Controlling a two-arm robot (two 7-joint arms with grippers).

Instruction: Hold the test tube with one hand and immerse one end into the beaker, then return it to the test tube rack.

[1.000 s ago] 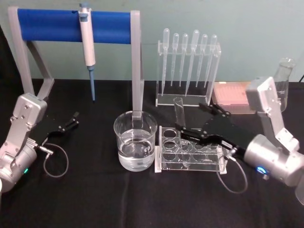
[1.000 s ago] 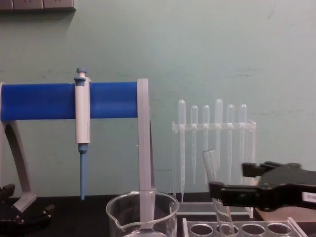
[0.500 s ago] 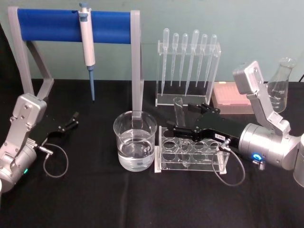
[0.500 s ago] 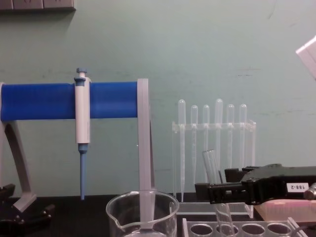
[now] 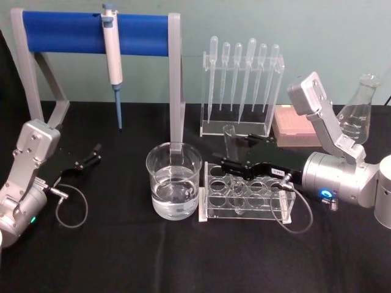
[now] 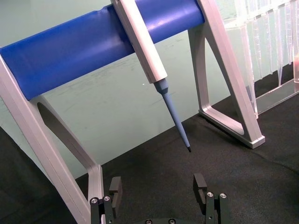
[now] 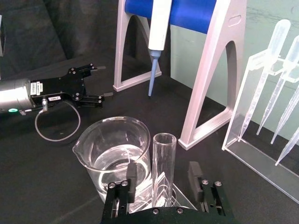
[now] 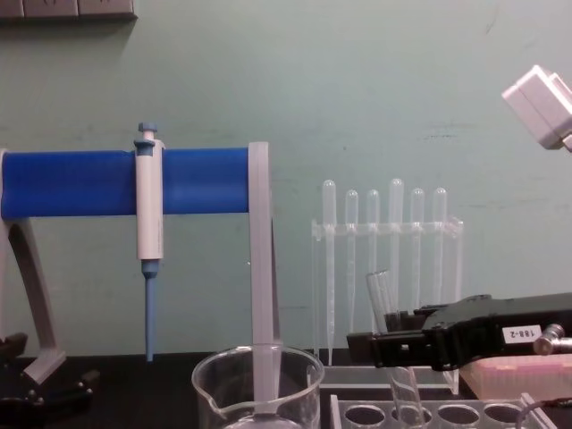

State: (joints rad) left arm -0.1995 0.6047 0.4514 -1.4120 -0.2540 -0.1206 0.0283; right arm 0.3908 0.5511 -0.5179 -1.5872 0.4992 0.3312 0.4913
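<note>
Glass test tube [image 5: 230,135] leans in the clear test tube rack [image 5: 244,209], just right of the beaker [image 5: 174,183]. Your right gripper [image 5: 230,151] straddles it, fingers spread, gaps both sides. The left gripper [image 5: 91,156] rests far left, spread.

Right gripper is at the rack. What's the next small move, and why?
Probably shut the right gripper on the test tube: its fingers stand apart on either side without touching, and the tube stands in the rack. The left gripper lies parked at left, open.

Idle left hand [image 5: 91,155]; outstretched right hand [image 5: 230,151], fingers [image 7: 132,175] apart
</note>
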